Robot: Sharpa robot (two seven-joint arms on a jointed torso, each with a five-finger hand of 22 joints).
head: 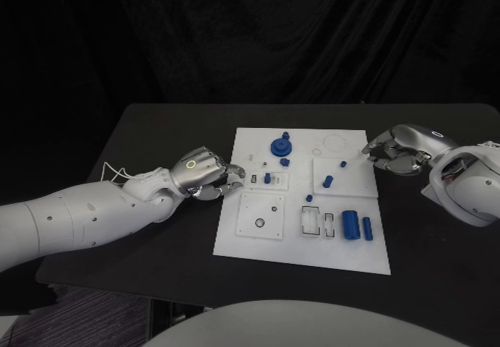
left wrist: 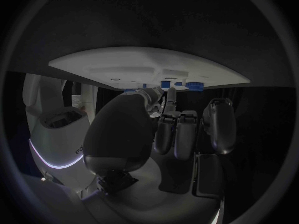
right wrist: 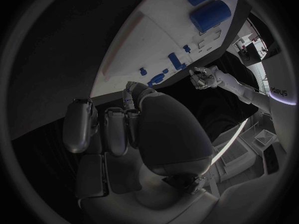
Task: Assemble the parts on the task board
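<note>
The task board (head: 302, 249), a white plate, lies in the middle of a black desk (head: 156, 238), with a robot hand at each of its side edges.

The left hand (head: 209, 176) sits at the board's left edge, about halfway along. Its fingers are curled inward, tips close together and pointing toward the board. Whether it pinches a small part or holds nothing, I cannot tell from any view. Judging by its position, it is placed to work on the small fittings just inside that edge.

The right hand (head: 401, 150) hovers at the board's far right corner, fingers likewise curled in. I cannot tell whether anything is between them. It seems parked close to the far raised panel, ready to reach in.

Moving outward across the board, the blue parts are scattered. A gear-like blue piece (head: 281, 147) stands near the far middle. Small blue pegs (head: 327, 182) stand on the raised right-hand panel. Near the closer right corner, a thick blue cylinder (head: 351, 224) and a thinner blue rod (head: 368, 228) lie side by side, beside empty rectangular slots (head: 311, 219) that look meant to receive parts. Most of the assembly appears undone.
</note>
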